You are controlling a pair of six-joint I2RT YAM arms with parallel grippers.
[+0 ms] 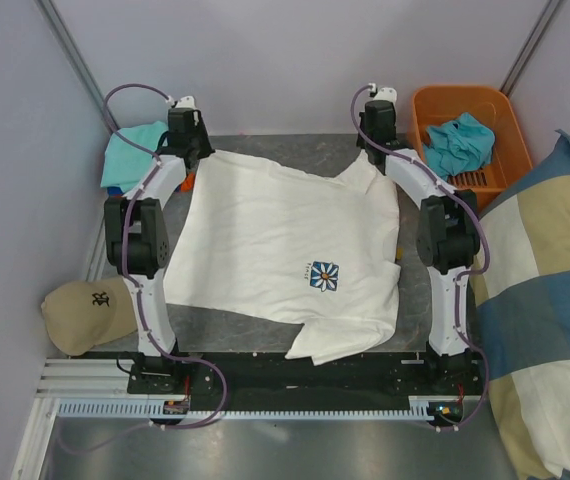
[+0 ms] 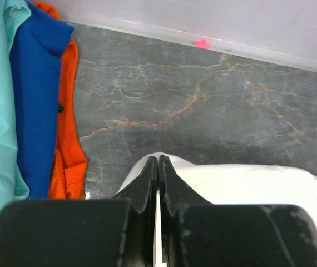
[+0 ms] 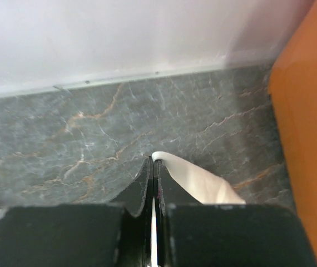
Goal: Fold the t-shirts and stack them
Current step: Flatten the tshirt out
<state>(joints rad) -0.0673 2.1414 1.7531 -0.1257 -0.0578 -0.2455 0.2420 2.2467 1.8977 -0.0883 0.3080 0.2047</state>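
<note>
left hand [image 2: 158, 164] and right hand [image 3: 153, 162] pinched shut on the far edge of the white t-shirt [image 1: 285, 250]
it lay spread, unfolded, on the table [image 1: 227, 325]; 3 stacked tees [image 2: 36, 111], teal, blue and orange, sat at far left, and 1 teal tee [image 1: 460, 140] lay in the basket [image 1: 460, 92].

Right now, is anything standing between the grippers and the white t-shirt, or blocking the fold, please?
Nothing visible does. The left gripper and right gripper are shut on the far edge of the white t-shirt, and nothing lies on it. The pile of shirts sits off its far-left corner.
</note>
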